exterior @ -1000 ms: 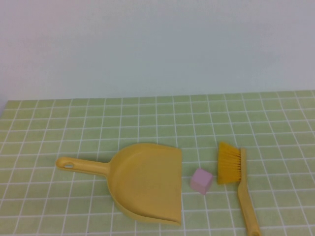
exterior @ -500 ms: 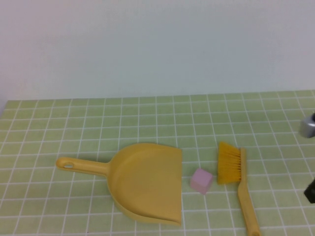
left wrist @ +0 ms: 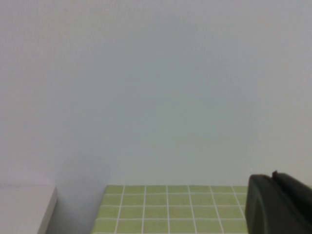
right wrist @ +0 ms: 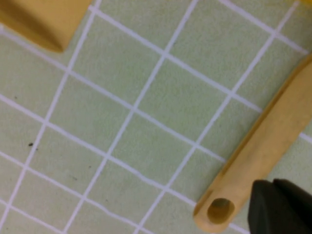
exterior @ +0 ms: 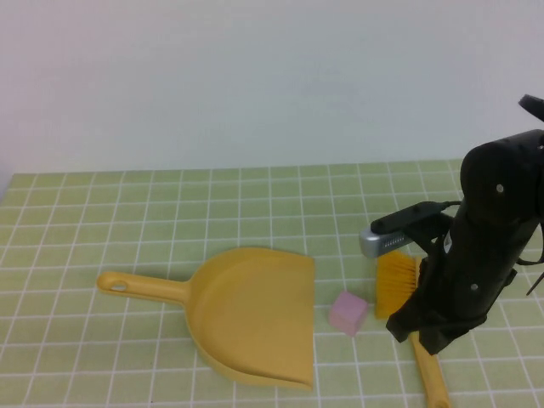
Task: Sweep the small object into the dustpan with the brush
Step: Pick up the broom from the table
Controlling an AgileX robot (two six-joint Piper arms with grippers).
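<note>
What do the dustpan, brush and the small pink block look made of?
Dustpan: likely moulded plastic, uniform yellow, smooth matte.
Brush: same yellow plastic handle with a hang hole; bristles probably synthetic fibre, fine orange strands.
Pink block: soft edges, matte; maybe foam or rubber, unclear.
Right gripper hangs above the brush handle; left gripper is parked away from the objects.
</note>
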